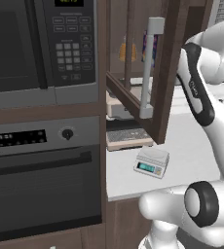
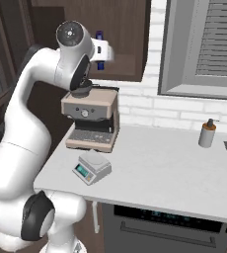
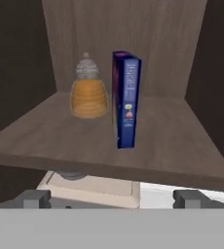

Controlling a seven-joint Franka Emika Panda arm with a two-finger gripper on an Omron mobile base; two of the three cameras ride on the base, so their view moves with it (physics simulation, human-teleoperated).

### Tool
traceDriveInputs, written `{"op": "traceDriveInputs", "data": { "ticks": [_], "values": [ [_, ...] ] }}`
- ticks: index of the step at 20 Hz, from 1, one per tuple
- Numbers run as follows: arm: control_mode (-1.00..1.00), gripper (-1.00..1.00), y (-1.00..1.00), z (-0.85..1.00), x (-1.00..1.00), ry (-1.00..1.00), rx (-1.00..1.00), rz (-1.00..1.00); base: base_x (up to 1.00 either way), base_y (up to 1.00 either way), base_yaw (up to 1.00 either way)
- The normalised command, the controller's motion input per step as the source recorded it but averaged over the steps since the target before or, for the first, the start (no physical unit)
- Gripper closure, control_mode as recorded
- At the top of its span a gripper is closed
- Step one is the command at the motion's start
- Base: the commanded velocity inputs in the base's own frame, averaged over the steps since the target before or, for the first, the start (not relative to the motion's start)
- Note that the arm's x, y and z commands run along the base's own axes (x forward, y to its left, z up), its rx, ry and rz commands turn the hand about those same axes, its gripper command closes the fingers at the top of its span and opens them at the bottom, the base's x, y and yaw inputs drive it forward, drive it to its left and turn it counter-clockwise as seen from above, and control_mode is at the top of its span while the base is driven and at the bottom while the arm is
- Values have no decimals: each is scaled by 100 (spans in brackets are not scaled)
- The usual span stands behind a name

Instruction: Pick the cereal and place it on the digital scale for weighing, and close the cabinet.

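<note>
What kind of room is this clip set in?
A rendered home kitchen, by the look of it: a built-in microwave above a wall oven, a coffee machine and digital scale on a pale counter, and an open wall cabinet shelving cereal.

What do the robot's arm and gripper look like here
The arm is glossy white with rounded segments, dark grey rings at the joints and a dark stripe along one link. The gripper has two small, blocky dark grey fingertips.
</note>
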Motion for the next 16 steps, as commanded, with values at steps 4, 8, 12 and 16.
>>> {"op": "traceDriveInputs", "data": {
  "ticks": [4, 8, 12, 16],
  "values": [
    [-100, -100, 0, 1, 56, 16, 0, 0, 0, 0, 0],
    [-100, -100, 0, 0, 54, 2, 0, 0, 0, 0, 0],
    [-100, -100, 0, -11, 53, 0, 0, 0, 0, 0, 0],
    [-100, -100, 0, -11, 54, -2, 0, 0, 0, 0, 0]
  ]
}}
